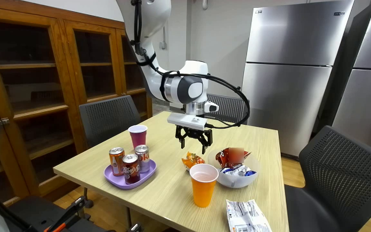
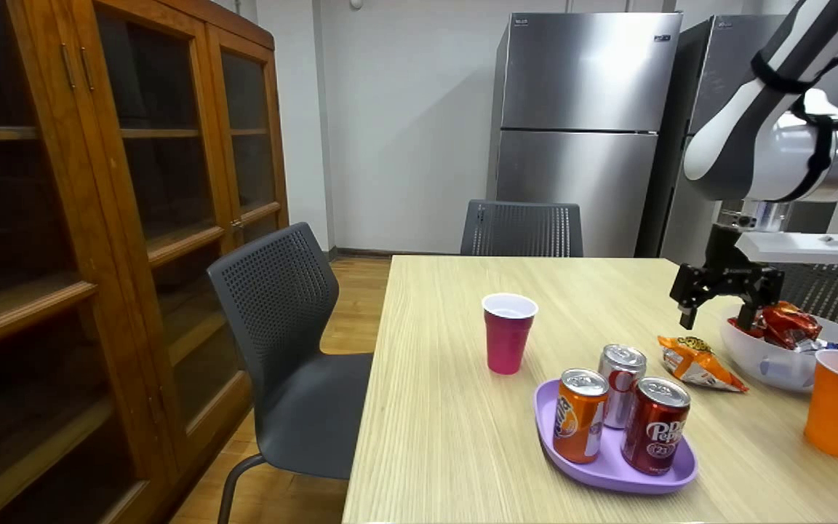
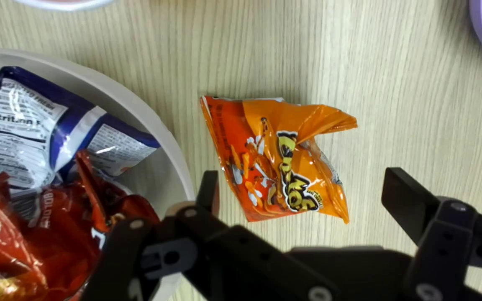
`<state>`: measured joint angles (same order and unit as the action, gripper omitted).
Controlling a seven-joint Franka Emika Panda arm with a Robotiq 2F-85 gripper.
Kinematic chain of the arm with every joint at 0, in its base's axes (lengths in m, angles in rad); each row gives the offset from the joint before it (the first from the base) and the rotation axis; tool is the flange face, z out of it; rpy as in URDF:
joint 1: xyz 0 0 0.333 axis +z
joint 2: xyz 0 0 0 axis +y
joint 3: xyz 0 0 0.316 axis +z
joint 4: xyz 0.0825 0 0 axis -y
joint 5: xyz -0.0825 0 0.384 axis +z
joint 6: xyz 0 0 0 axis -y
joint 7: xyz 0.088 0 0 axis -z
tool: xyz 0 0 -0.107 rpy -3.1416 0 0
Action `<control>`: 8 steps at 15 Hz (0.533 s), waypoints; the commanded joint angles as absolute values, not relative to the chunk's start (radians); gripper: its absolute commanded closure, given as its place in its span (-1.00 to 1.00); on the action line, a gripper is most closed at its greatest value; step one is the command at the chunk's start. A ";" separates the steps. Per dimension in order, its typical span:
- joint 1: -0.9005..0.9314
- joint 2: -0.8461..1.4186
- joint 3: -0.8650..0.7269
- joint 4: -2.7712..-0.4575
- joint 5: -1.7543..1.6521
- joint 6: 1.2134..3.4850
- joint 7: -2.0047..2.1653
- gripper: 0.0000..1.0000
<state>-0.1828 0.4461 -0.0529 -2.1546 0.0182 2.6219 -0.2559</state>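
Observation:
My gripper point(image 1: 193, 147) is open and empty above the table, and it also shows in an exterior view point(image 2: 717, 322). In the wrist view its two black fingers point(image 3: 301, 188) stand wide apart. Nearest below is an orange and red snack bag point(image 3: 280, 161), crumpled, lying on the table between the fingers in that view. The bag shows in both exterior views point(image 1: 192, 160) point(image 2: 699, 364). Beside it is a white translucent bowl point(image 3: 157, 121) holding red bags point(image 3: 57, 234) and a blue and white bag point(image 3: 27, 121). The gripper appears apart from the bag.
An orange cup point(image 1: 203, 190) stands near the bowl. A purple tray point(image 1: 113, 180) holds several soda cans point(image 1: 131, 169). A pink cup point(image 2: 508, 342) stands behind it. A silver-white packet point(image 1: 248, 217) lies near the table edge. Chairs point(image 2: 295, 349) surround the table point(image 2: 448, 407).

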 commanded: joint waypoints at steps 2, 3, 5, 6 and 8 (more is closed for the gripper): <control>-0.247 0.490 0.003 -2.113 0.070 2.607 -0.356 -1.00; -0.250 0.498 0.006 -2.106 0.072 2.607 -0.360 -1.00; -0.256 0.519 0.014 -2.087 0.073 2.600 -0.369 -1.00; -0.257 0.527 0.016 -2.079 0.072 2.598 -0.371 -1.00; -0.262 0.544 0.024 -2.060 0.072 2.592 -0.373 -1.00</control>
<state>-0.2317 0.5171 -0.0081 -2.1067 0.0477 2.6206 -0.3292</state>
